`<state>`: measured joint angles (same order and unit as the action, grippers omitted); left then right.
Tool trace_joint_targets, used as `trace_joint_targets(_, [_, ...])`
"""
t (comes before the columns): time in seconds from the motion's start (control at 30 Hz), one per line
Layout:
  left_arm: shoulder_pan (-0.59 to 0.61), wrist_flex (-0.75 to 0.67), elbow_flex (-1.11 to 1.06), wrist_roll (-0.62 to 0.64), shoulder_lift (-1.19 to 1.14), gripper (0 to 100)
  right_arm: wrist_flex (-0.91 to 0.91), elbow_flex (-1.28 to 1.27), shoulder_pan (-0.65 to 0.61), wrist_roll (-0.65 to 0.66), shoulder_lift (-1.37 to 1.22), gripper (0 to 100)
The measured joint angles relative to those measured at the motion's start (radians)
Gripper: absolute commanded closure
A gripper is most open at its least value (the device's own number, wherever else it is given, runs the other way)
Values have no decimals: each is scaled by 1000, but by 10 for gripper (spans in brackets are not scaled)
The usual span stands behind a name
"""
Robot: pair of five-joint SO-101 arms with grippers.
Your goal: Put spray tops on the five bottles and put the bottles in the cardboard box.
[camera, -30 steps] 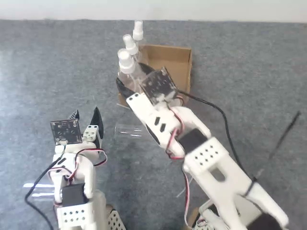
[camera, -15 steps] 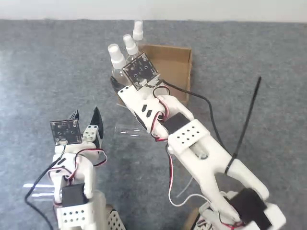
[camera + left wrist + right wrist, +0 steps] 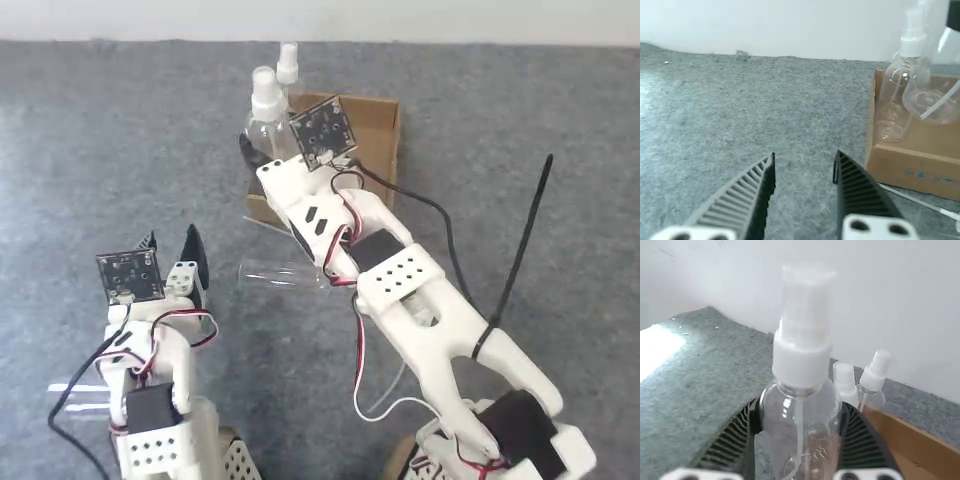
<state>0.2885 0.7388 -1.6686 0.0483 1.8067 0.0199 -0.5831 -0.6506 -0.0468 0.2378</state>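
My right gripper (image 3: 264, 150) is shut on a clear bottle (image 3: 800, 440) with a white spray top (image 3: 802, 340), held upright over the near-left corner of the cardboard box (image 3: 365, 125). The held bottle (image 3: 266, 115) stands out above the box's left wall. Two more capped bottles (image 3: 860, 382) stand behind it at the box's far-left corner, and one of their tops (image 3: 288, 62) shows above the box. My left gripper (image 3: 170, 250) stands open and empty low over the mat, well to the front left of the box (image 3: 910, 157), with bottles (image 3: 897, 95) visible in it.
A clear plastic piece (image 3: 280, 270) lies on the grey mat just in front of the box, under the right arm. Another clear piece (image 3: 75, 392) lies beside the left arm's base. A black cable (image 3: 520, 250) sticks up on the right.
The right arm swung the held bottle left and away, then back right toward the box's corner. The left gripper shifted slightly left.
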Motion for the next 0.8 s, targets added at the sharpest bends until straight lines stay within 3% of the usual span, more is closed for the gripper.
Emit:
trace_joint_targets(0.2, [6, 0, 0, 0, 0, 819, -11, 0, 0, -40, -28, 950])
trace_joint_targets(0.53, [57, 0, 0, 0, 0, 819, -193, 0, 34, -41, -206, 950])
trace_joint_targets(0.8, [58, 0, 0, 0, 0, 819, -206, 0, 41, -41, -249, 950])
